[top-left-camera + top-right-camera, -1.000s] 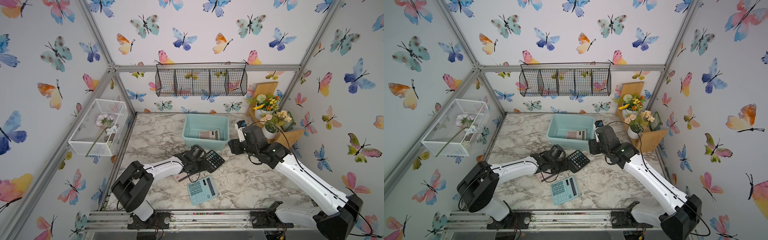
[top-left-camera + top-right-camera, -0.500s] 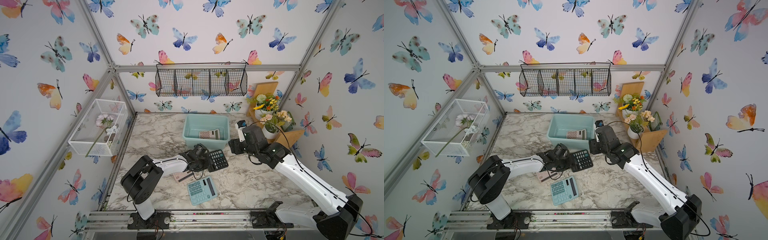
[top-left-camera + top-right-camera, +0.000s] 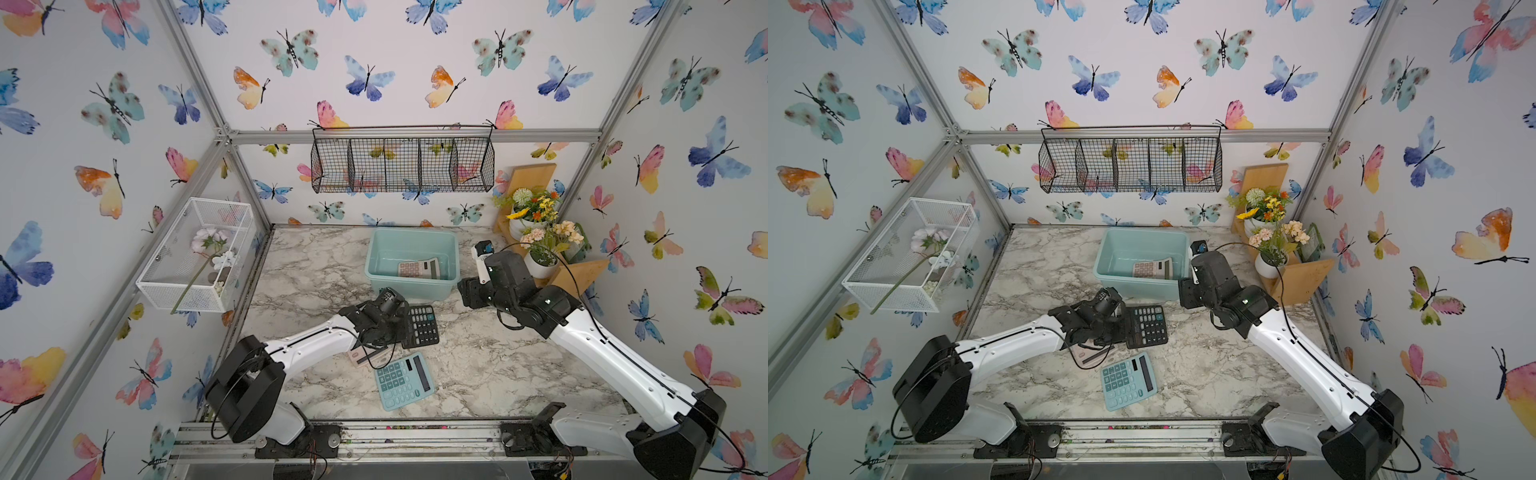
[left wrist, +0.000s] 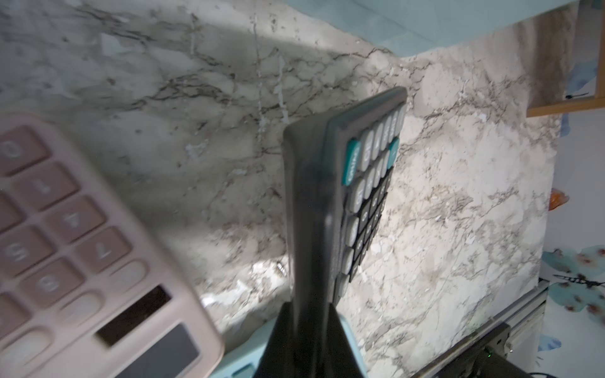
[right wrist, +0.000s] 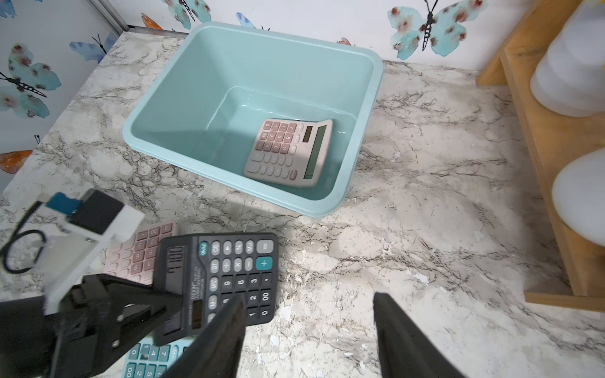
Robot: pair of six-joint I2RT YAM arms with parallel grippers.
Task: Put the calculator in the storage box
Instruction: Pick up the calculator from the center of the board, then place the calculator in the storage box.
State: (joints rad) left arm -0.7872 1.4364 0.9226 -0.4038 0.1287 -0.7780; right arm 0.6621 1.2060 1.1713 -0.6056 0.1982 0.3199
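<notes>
A teal calculator lies nearest on the tabletop. Behind it, the left jaws are clamped tight on the display end of the black calculator, just short of the box. The calculator is probably light, rigid, smooth plastic, so a one-end pinch may let it swing. The right jaws stand partly open and empty beside the box.

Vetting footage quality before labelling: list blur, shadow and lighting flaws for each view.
Left wrist view: the loose pink calculator is smeared, the black calculator soft, and shadow darkens part of the marble table. Right wrist view: the storage box is crisp; the fingers of the right end effector look soft. Both top views: evenly lit, sharp.
</notes>
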